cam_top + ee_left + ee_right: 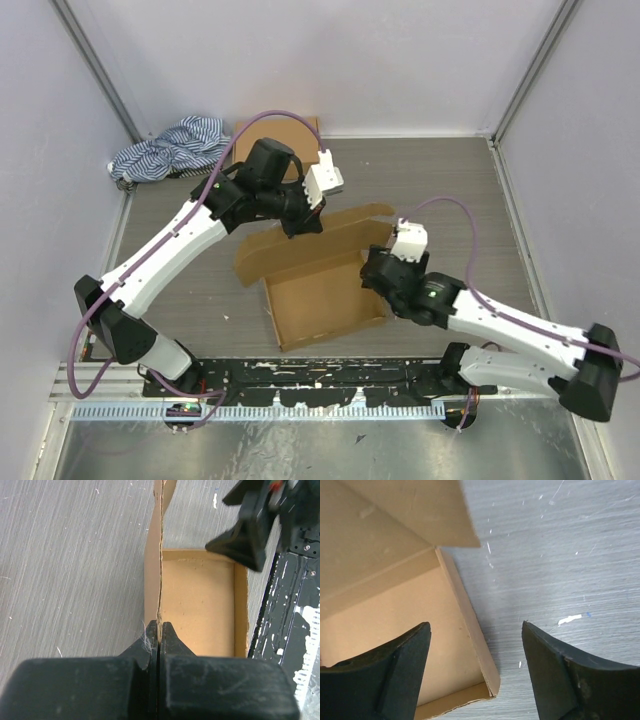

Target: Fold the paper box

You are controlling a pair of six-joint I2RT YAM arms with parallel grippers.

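Note:
The paper box (325,300) is a brown cardboard tray lying mid-table, with its lid flap (300,250) standing up along the far side. My left gripper (300,222) is shut on the upper edge of that flap. The left wrist view shows the thin cardboard edge (160,570) pinched between the closed tips of the left gripper (159,626). My right gripper (378,272) hovers open over the tray's right wall. In the right wrist view the right gripper (475,625) straddles that wall (470,630), holding nothing, one finger over the tray floor and the other over the table.
A striped blue-and-white cloth (170,150) lies crumpled at the back left corner. Another flat piece of cardboard (290,128) sits against the back wall behind the left arm. Enclosure walls stand on three sides, and a paint-flecked black rail (320,375) runs along the near edge.

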